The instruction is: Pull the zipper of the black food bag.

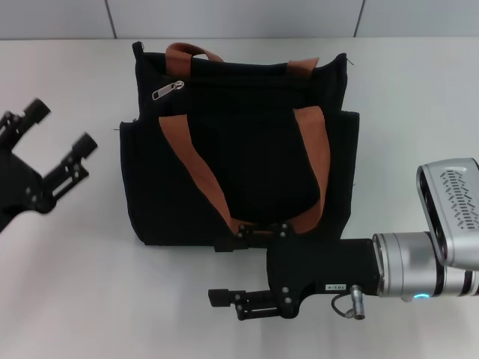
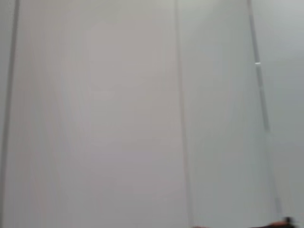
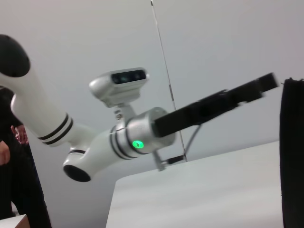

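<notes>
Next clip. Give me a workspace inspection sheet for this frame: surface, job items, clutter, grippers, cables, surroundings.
Surface: white table, no marks seen.
Job's things: black bag stands upright mid-table, brown handles on top; zipper pull sits near the bag's far left corner, untouched.
Clutter: nothing seen.
Grippers: left gripper open, hanging left of the bag, apart from it. Right gripper at the bag's near edge, one finger at the edge, the other over bare table; open. It holds nothing.
Cables: short looped cable on the right wrist; nothing loose on the table.
Surroundings: pale panelled wall behind the table; the right wrist view shows part of a person standing beyond the left arm.
</notes>
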